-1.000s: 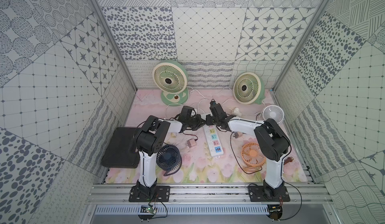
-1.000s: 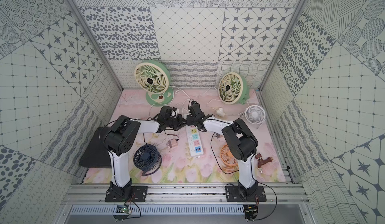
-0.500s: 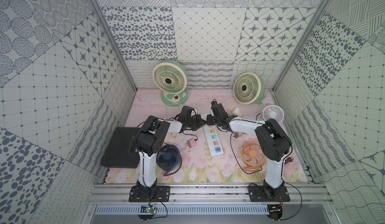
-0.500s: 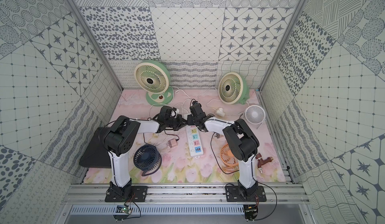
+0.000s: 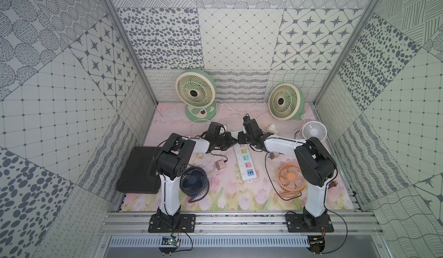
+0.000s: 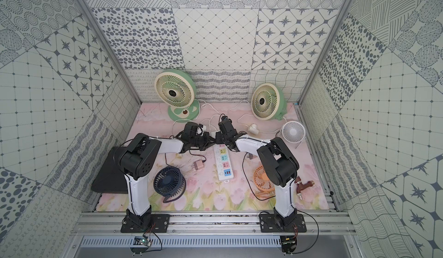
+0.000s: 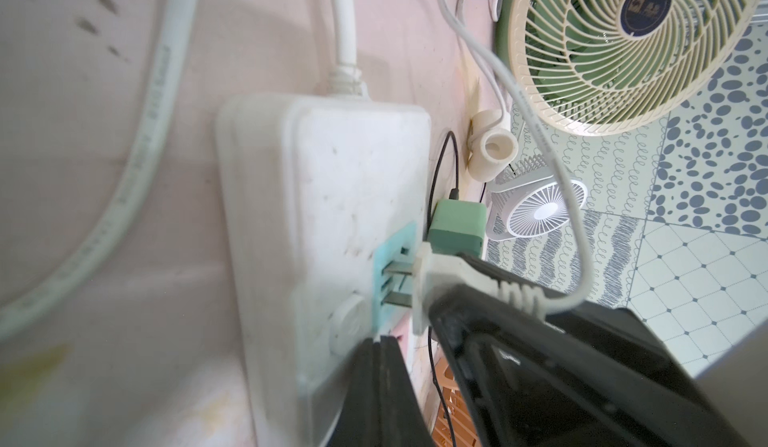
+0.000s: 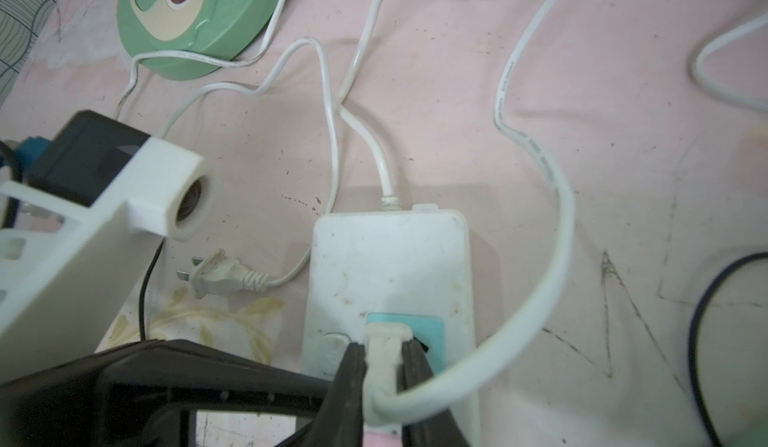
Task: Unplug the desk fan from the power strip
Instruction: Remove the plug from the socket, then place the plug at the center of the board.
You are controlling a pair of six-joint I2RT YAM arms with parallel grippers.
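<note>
The white power strip (image 5: 245, 165) (image 6: 223, 164) lies mid-mat with pastel sockets. My right gripper (image 8: 384, 351) is shut on a white plug (image 8: 384, 343) in the teal socket (image 8: 428, 326) at the strip's far end. In the left wrist view the plug (image 7: 428, 287) sits partly out, its metal prongs (image 7: 397, 285) showing. Its white cord (image 8: 552, 199) loops away toward the green-and-cream desk fan (image 5: 286, 100) at the back right. My left gripper (image 7: 384, 366) is shut with nothing in it, its tips pressed on the strip (image 7: 324, 199) beside the plug.
A second green fan (image 5: 195, 92) stands back left, its loose plug (image 8: 220, 278) on the mat. Also here are a navy fan (image 5: 194, 181), orange fan (image 5: 291, 177), white fan (image 5: 314, 130), pink adapter (image 5: 220, 165), green adapter (image 7: 457, 231) and black pad (image 5: 139, 170).
</note>
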